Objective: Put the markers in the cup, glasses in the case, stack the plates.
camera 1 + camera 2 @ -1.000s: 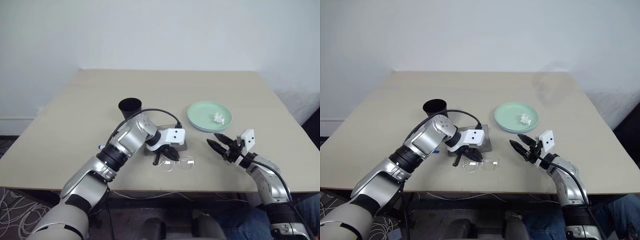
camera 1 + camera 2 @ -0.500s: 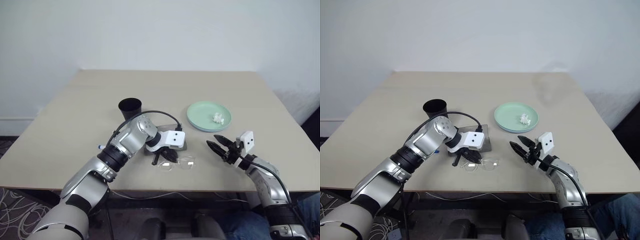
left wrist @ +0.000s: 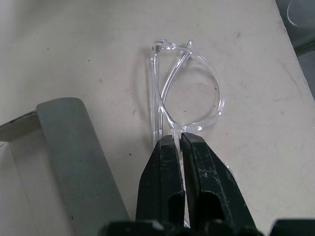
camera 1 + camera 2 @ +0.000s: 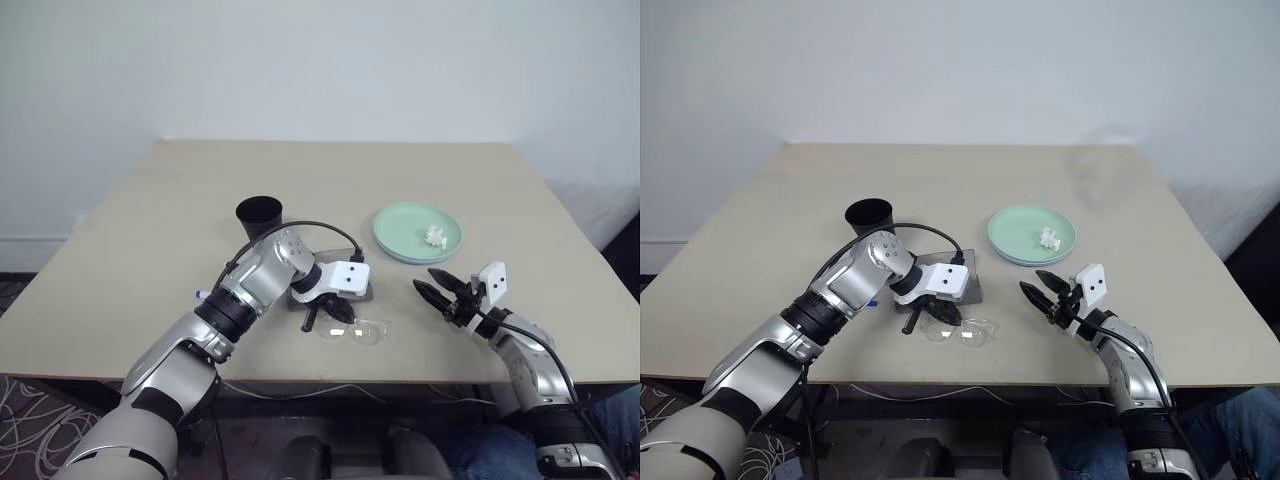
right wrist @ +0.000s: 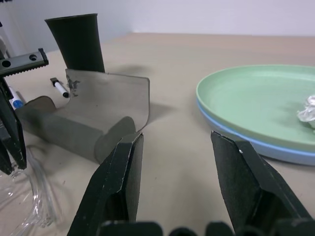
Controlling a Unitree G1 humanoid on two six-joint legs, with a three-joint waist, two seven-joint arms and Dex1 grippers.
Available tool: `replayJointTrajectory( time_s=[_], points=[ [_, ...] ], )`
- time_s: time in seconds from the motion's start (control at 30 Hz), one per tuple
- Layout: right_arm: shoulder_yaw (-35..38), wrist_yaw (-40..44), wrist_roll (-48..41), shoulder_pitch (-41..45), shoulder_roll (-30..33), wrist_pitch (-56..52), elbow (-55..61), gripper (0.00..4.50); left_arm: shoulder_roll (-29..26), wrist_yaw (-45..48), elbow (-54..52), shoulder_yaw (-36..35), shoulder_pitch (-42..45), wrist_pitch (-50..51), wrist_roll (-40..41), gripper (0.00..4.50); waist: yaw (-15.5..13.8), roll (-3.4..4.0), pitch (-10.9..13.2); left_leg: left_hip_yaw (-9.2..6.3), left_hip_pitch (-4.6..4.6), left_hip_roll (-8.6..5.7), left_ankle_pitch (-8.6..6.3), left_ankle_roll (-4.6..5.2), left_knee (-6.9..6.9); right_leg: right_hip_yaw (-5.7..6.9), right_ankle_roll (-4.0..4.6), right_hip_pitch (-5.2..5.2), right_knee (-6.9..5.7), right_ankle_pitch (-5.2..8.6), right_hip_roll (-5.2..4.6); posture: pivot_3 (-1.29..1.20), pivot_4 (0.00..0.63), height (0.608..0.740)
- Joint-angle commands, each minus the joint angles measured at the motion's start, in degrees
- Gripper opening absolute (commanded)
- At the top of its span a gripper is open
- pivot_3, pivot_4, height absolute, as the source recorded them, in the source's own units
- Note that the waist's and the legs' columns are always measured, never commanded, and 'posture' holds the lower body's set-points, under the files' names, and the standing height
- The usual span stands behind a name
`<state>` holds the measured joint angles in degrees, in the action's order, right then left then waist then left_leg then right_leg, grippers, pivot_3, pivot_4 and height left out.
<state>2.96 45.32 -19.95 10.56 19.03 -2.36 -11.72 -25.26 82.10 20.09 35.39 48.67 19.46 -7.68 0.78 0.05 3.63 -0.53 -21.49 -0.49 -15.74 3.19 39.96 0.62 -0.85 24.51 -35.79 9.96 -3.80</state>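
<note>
Glasses [image 3: 184, 96]: clear plastic, rounded lenses, temples folded; on bench near edge, just near of case, faint against bench.
Left gripper [image 3: 178, 140]: black fingers pinched together on glasses frame.
Case [image 5: 93, 118]: flat grey box, opaque lid raised; partly hidden by left arm.
Cup [image 4: 260, 215]: black tapered tumbler, upright, far-left of case.
Plates [image 4: 418, 231]: mint stacked on light blue, far right; crumpled white paper [image 4: 435, 236] on top.
Right gripper [image 4: 440, 293]: jaws apart, empty, above bench right of glasses.
Markers [image 5: 61, 89]: mostly hidden by left arm.
Bench [image 4: 500, 190]: smooth beige top; plain white wall behind.
</note>
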Motion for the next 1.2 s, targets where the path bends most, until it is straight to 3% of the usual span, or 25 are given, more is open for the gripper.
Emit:
replayJointTrajectory(
  time_s=[0.03, 0.3, 0.57, 0.73, 1.2],
  points=[
    [0.4, -0.4, -0.1, 1.2, 0.0, 0.7, 1.9, 2.38, 0.3, 1.0, -1.0, -4.4, 3.3, 2.0, 3.3, 0.02, 0.0, 0.0, 0.0, 0.0, 0.0, 0.0, 0.0, 0.0, 0.0, 0.0, 0.0, 0.0, 0.0, 0.0, 0.0, 0.0, 0.0, 0.721],
    [0.5, -0.1, -0.7, 1.0, 0.7, -0.6, 3.6, 2.38, -0.4, 1.0, -0.5, -10.5, 8.0, 4.1, 7.4, 0.02, 0.0, -0.01, 0.0, 0.02, -0.05, 0.02, 0.0, 0.0, 0.02, -0.05, -0.01, 0.0, 0.08, 0.0, -0.04, 0.0, 0.0, 0.721],
    [0.4, 0.5, -0.9, 0.7, 0.9, -1.3, 4.3, 2.38, -2.0, -12.0, 18.5, -9.9, 15.0, -10.5, -1.9, 0.02, 0.0, -0.01, 0.0, 0.01, 0.0, -0.12, 0.0, 0.0, 0.03, -0.05, -0.02, 0.0, 0.01, -0.01, 0.05, 0.0, 0.0, 0.721],
    [-0.1, 0.3, -0.6, 0.9, 0.2, -1.1, 4.0, 2.38, -1.4, -14.0, 25.4, -9.6, 15.2, -16.3, -4.6, 0.02, 0.0, -0.04, 0.0, 0.0, -0.08, -0.12, 0.0, 0.0, 0.03, -0.04, -0.1, 0.03, 0.06, -0.06, 0.05, 0.0, 0.0, 0.721],
    [-0.6, -0.5, -0.6, -0.1, -0.6, -1.0, 4.4, 2.38, 1.7, -11.0, 23.7, -9.5, 11.7, -15.7, -5.9, 0.02, -0.3, -0.07, 0.0, 0.01, -0.1, -0.11, -0.01, 0.01, 0.04, -0.04, -0.1, 0.02, 0.06, -0.05, -0.01, 0.0, 0.0, 0.721]
  ],
)
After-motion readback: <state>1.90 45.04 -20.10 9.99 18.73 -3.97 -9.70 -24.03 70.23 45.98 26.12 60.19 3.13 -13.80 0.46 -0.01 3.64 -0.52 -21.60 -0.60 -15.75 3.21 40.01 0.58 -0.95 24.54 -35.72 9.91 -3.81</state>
